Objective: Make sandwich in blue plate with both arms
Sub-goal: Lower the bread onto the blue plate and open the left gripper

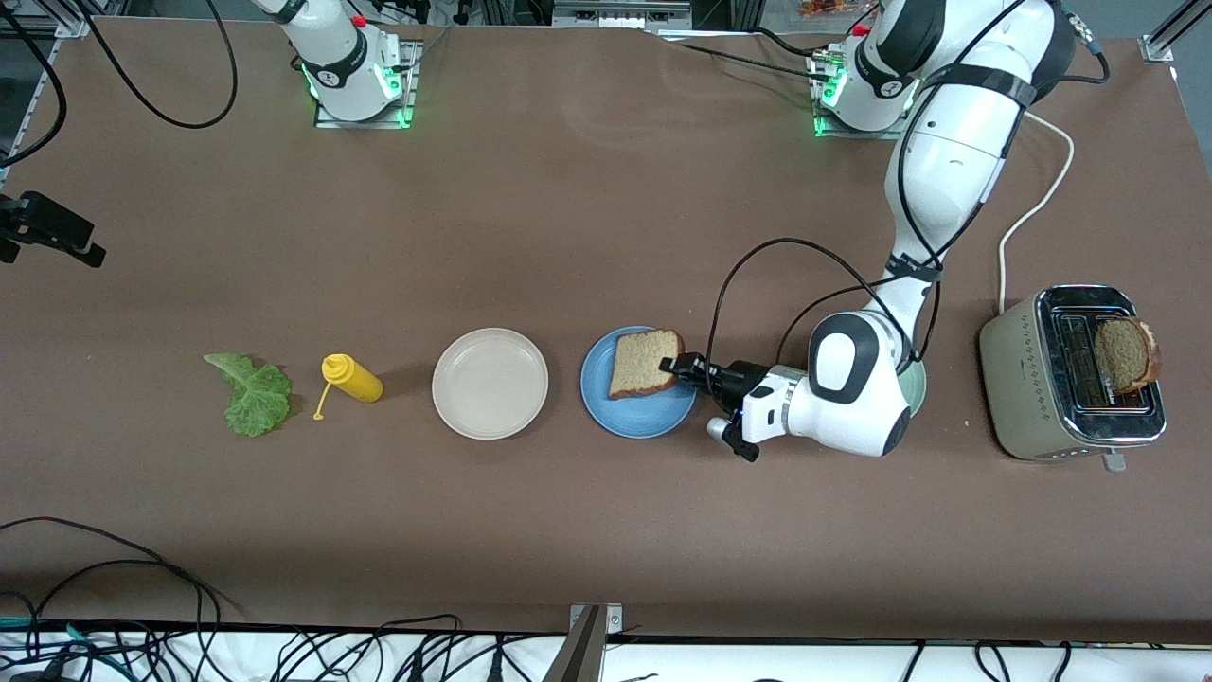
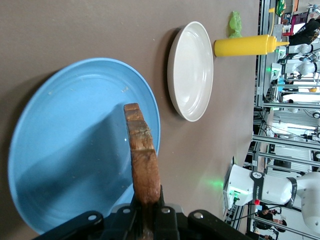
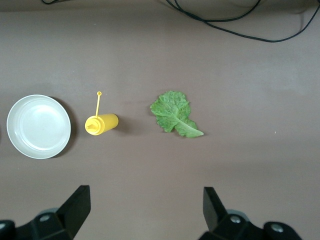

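Note:
My left gripper (image 1: pixel 684 366) is shut on the crust edge of a brown bread slice (image 1: pixel 642 362), which hangs tilted over the blue plate (image 1: pixel 634 417). The left wrist view shows this slice (image 2: pixel 142 160) edge-on between the fingers of the left gripper (image 2: pixel 148 194), above the blue plate (image 2: pixel 65 150). A second slice (image 1: pixel 1125 355) stands in the toaster (image 1: pixel 1037 379) at the left arm's end. The lettuce leaf (image 1: pixel 254 395) lies flat toward the right arm's end. My right gripper (image 3: pixel 147 200) hangs open and empty high over the table, with the lettuce leaf (image 3: pixel 172 114) below it.
A beige plate (image 1: pixel 490 383) sits beside the blue plate, then a yellow squeeze bottle (image 1: pixel 352 377) lying on its side with its cap on. A pale green plate (image 1: pixel 917 388) is mostly hidden under the left arm. Cables run along the table's near edge.

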### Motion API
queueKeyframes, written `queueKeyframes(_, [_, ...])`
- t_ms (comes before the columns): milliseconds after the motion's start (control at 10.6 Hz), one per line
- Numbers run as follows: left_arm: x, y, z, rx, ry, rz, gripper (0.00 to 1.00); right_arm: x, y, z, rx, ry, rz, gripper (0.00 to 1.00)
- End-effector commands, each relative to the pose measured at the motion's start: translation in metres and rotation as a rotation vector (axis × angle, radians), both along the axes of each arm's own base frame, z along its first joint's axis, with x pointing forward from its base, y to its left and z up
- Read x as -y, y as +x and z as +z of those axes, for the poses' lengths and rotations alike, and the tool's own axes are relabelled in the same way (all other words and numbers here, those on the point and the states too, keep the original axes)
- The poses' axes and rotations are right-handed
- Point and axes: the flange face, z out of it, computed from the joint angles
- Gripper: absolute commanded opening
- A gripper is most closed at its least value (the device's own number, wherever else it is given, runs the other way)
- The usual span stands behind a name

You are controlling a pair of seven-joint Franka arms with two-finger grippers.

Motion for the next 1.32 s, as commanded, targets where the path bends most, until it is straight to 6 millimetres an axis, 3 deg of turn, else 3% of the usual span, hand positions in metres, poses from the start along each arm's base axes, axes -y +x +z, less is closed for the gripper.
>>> queueKeyframes(0, [0.011,0.002,-0.007,0.019,-0.057,0.049,0.05,0.001,-0.003,0.006,0.000,0.013,-0.002,1.00])
queueKeyframes(94, [0.013,0.001,-0.010,0.027,-0.076,0.046,0.05,0.001,-0.003,0.006,0.001,0.013,-0.003,1.00])
queueKeyframes(188, [0.011,0.002,-0.014,0.044,-0.081,0.038,0.11,0.001,-0.003,0.006,0.001,0.013,-0.003,1.00])
queueKeyframes(282, [0.010,0.001,-0.018,0.054,-0.086,0.030,0.52,0.001,-0.003,0.006,0.001,0.013,-0.003,1.00])
queueKeyframes(376, [0.007,0.002,-0.018,0.093,-0.092,0.005,1.00,0.001,-0.003,0.006,0.001,0.013,-0.003,1.00])
queueKeyframes(752, [-0.024,0.012,-0.016,0.197,-0.023,-0.074,1.00,0.001,-0.003,0.006,0.001,0.013,-0.003,1.00])
queueKeyframes(1223, [-0.057,0.020,0.013,0.256,0.178,-0.203,1.00,0.001,-0.003,0.006,0.001,0.013,-0.003,1.00])
